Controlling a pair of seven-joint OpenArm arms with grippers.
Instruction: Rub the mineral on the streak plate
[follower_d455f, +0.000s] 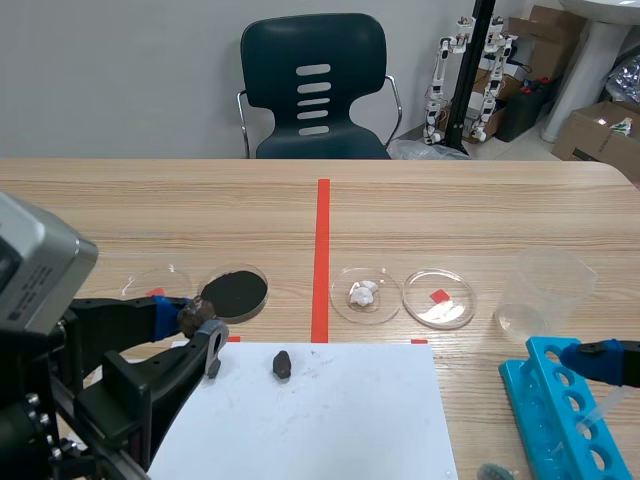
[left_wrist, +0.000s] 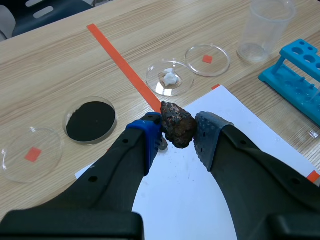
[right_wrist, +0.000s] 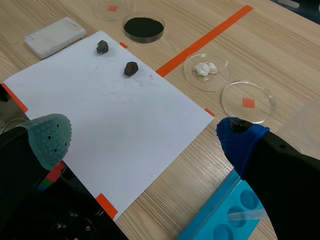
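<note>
My left gripper (left_wrist: 177, 131) is shut on a dark brown, lumpy mineral (left_wrist: 177, 125) and holds it just above the far left corner of the white paper sheet (follower_d455f: 320, 415). In the scene view that gripper (follower_d455f: 200, 320) sits beside the black powder dish (follower_d455f: 236, 291). The streak plate (right_wrist: 55, 30), a white rectangular block, lies off the paper's corner in the right wrist view; the left arm hides it in the scene view. A second dark stone (follower_d455f: 283, 364) rests on the paper. My right gripper (right_wrist: 145, 142) hangs open by the blue tube rack, holding nothing.
A dish of white bits (follower_d455f: 366, 294), a clear dish (follower_d455f: 438, 298) over a red square and another clear dish (follower_d455f: 155, 283) stand in a row. A plastic cup (follower_d455f: 545, 290) and a blue tube rack (follower_d455f: 560, 410) are at the right. A small grey stone (right_wrist: 102, 47) lies on the paper.
</note>
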